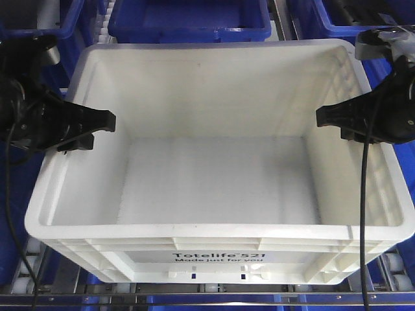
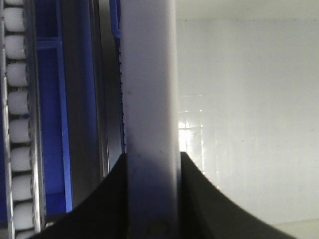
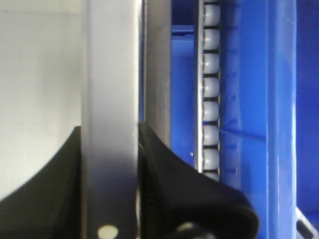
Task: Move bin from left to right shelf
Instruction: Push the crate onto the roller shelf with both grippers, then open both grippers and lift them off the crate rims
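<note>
The bin (image 1: 214,188), a large white tote with black "Totelife 521" print on its near side, fills the middle of the front view and is empty. My left gripper (image 1: 97,131) straddles its left wall and my right gripper (image 1: 334,125) straddles its right wall. In the left wrist view the bin's rim (image 2: 149,89) runs between the dark fingers (image 2: 107,199), which press on both sides of it. The right wrist view shows the rim (image 3: 110,99) likewise clamped between the fingers (image 3: 169,174). Whether the bin rests on the rollers or hangs just above them I cannot tell.
Blue plastic bins (image 1: 188,23) stand close behind the white bin and at both sides. Roller tracks (image 2: 17,99) (image 3: 210,99) run alongside the bin's walls. A metal shelf rail (image 1: 207,299) crosses just below the bin's near side.
</note>
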Available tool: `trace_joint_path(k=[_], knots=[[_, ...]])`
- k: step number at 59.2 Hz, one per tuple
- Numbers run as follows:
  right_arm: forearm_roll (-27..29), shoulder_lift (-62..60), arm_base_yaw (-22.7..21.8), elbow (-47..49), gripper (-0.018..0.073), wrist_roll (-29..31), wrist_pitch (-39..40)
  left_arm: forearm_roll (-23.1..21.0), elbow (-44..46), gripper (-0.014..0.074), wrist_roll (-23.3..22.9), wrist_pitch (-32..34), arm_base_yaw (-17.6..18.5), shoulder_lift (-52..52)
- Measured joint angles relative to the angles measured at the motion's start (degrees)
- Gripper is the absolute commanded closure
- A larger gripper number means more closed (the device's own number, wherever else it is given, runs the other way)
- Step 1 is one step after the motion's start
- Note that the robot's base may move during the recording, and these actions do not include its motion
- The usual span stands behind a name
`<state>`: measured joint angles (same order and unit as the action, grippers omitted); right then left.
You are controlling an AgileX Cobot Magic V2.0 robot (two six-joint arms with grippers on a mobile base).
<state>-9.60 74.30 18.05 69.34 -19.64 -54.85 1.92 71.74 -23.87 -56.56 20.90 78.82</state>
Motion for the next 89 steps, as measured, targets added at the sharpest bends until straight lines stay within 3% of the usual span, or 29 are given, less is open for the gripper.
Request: trace_joint_path(k=[19,31,41,52,61,77,89], knots=[[-2.24,6.11,-0.13,0.0,0.0544,-2.7,3.07,4.12,0.0,0.0573,0.0,5.22,-0.05,3.95],[-2.41,8.6,-0.13,0.0,0.051,-3.97,3.48,4.87,0.0,0.0513,0.0,5.67,-0.11,5.78],[-2.73,9.34,-0.24,0.0,0.0431,-4.82,3.4,4.7,0.0,0.0417,0.0,5.72,-0.11,6.56],[-3.18,9.51,-0.42,0.13,0.027,-6.02,4.37,5.52,0.05,0.0241,0.61,5.72,-0.11,6.34],[-4.3,8.69,-0.52,0.84,0.0181,-6.35,6.19,6.07,0.05,0.0165,0.74,4.62,-0.16,6.26],[-4.61,2.42,-0.52,-0.25,0.018,-5.52,9.49,6.18,0.05,0.0163,1.13,4.65,-0.04,1.78],[-4.61,-4.57,-0.52,-8.63,0.018,-3.96,16.26,6.24,-3.87,0.0163,3.42,8.55,0.03,-4.3]])
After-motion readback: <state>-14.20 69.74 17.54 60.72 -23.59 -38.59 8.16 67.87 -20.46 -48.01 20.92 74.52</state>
